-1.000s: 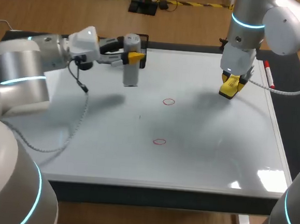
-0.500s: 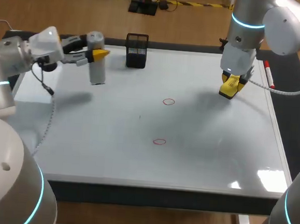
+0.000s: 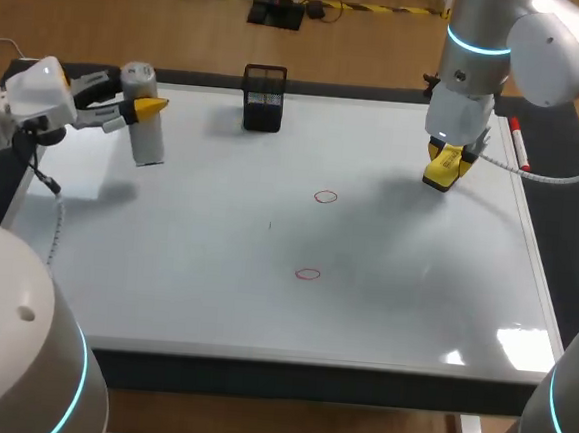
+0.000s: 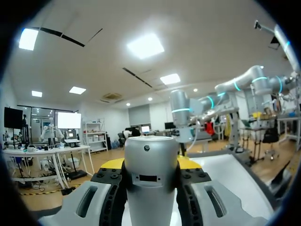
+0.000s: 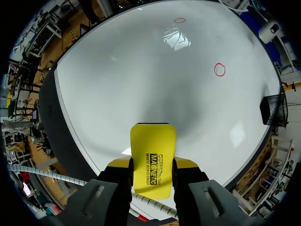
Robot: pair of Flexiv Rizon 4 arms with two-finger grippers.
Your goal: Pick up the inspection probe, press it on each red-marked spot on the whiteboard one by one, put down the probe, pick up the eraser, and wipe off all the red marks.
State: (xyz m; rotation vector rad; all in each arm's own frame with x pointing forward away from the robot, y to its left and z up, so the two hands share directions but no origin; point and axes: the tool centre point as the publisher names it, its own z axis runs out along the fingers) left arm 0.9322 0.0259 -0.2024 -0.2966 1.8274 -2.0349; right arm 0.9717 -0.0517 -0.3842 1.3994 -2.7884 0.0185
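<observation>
1. One inspection probe (image 3: 149, 120): a grey cylinder with a smooth, metal-looking skin, standing upright over the far left corner of the whiteboard (image 3: 215, 271). Whether its foot touches the board cannot be told. Judged rigid, of moderate weight and rather slippery. It is best taken round the upper body, square across, so that it stays plumb when pressed.
2. One left gripper (image 3: 142, 110): clamped on the probe's upper part, one finger on each side. The left wrist view shows the cylinder filling the gap between them.
3. One eraser (image 5: 153, 150): a flat yellow block, likely light, with a stiff shell. Hold is across its long sides, leaving the wiping face free.
4. One right gripper (image 3: 447, 154): closed on the eraser from both sides and pointing down at the board's far right part. Contact with the surface is not discernible.
5. Two red marks (image 3: 325, 196) (image 3: 308, 273): small rings near the board's middle, well apart from both tools, neither wiped.
6. One mesh basket (image 3: 264, 99): black, at the board's far edge.
7. One marker pen (image 3: 517, 142): red-capped, lying off the board's right edge.
</observation>
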